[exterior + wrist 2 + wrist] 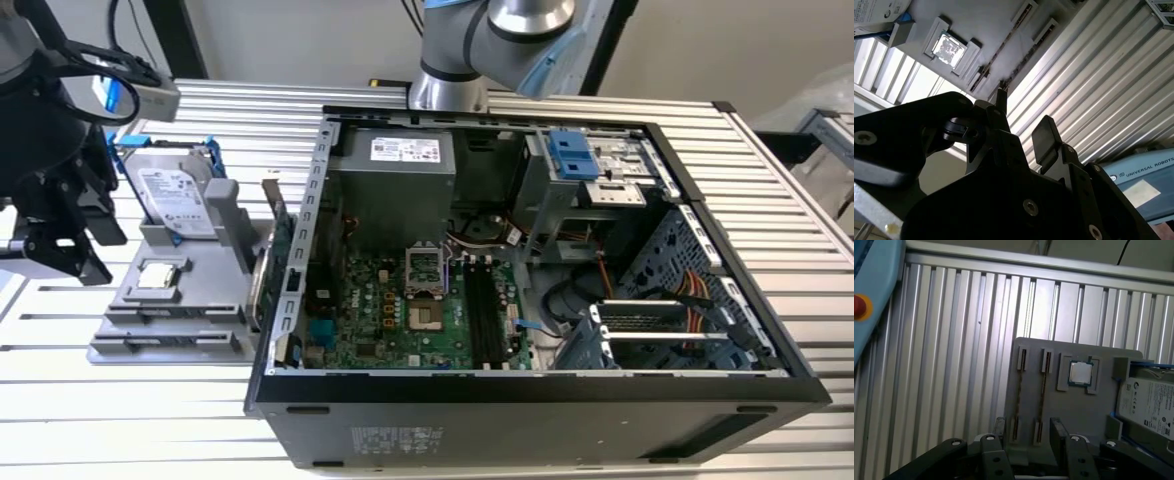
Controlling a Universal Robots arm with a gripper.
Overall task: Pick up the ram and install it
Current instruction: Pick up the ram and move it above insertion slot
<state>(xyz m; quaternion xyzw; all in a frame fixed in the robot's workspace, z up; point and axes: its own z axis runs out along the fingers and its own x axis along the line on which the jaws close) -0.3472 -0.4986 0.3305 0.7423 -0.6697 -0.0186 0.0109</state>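
Note:
The ram point(1042, 395) is a thin dark stick standing on edge in a slot of the grey holder point(1074, 410). That holder point(147, 320) lies on the table at the exterior view's left, beside the open computer case point(310, 190). My gripper point(1028, 427) hangs above the holder's slotted end, open, with its black fingers point(1057, 429) on either side of the slot line and nothing between them. In the second wrist view the gripper point(1021, 117) is also open and apart from the holder point(979, 30). In the exterior view the gripper point(64, 255) is raised at the far left.
On the holder lie a square silver processor chip point(1080, 373) and a hard drive point(174, 195) in a blue frame. Inside the case, the motherboard's long black memory slots point(487, 315) run beside the processor socket point(427, 320). A red button point(858, 306) sits on a blue box nearby.

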